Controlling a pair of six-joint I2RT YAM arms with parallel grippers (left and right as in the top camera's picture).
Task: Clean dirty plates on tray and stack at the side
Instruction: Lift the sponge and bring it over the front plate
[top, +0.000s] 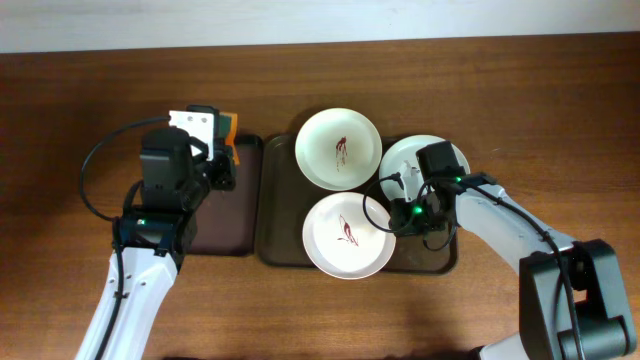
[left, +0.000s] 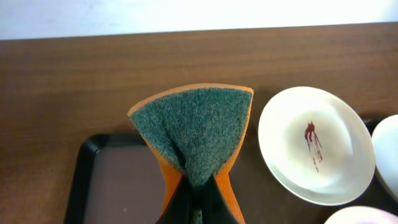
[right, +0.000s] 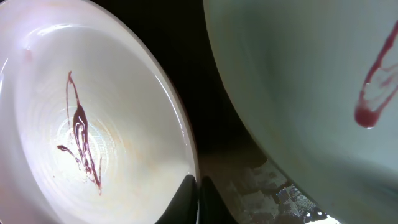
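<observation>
Far left, over the back edge of the small black-rimmed tray (top: 225, 245): left gripper (left: 198, 190) pinching the green-and-orange sponge (left: 196, 127), folded, green side showing. Centre, on the dark-brown tray (top: 272, 250): back plate (top: 338, 148) and front plate (top: 348, 238), both smeared red. Right: right gripper (right: 199, 198) nipped onto the front plate's rim, third plate (top: 412, 153) just beyond, partly hidden.

Table (top: 500, 90) matt wood grain; plate (top: 330, 252) glossy white ceramic-look; sponge (left: 194, 124) rough green fibre, orange foam.
</observation>
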